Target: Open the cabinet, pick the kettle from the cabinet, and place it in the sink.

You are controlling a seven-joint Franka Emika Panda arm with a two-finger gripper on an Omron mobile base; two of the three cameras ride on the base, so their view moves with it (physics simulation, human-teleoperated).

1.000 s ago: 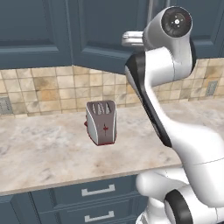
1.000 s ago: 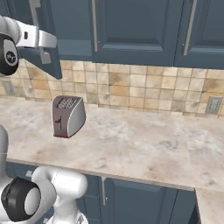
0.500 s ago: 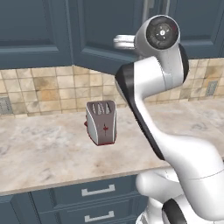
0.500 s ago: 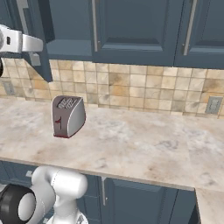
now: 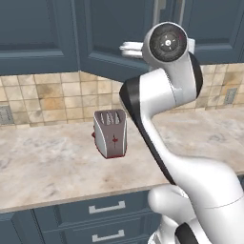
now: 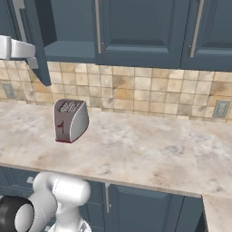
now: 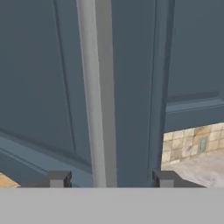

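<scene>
Cabinet door ajar, its one silver handle between the tool's two spread fingertips

A home kitchen: dark blue-grey wall cabinet above a beige tiled backsplash, a marble-look counter carrying a silver toaster, blue drawers below its front edge.

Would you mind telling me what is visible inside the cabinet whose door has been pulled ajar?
The cabinet door stands partly open. Through the gap in the right base view, a bare blue-grey shelf floor shows. No kettle is visible; the rest of the interior is covered by the door.
</scene>
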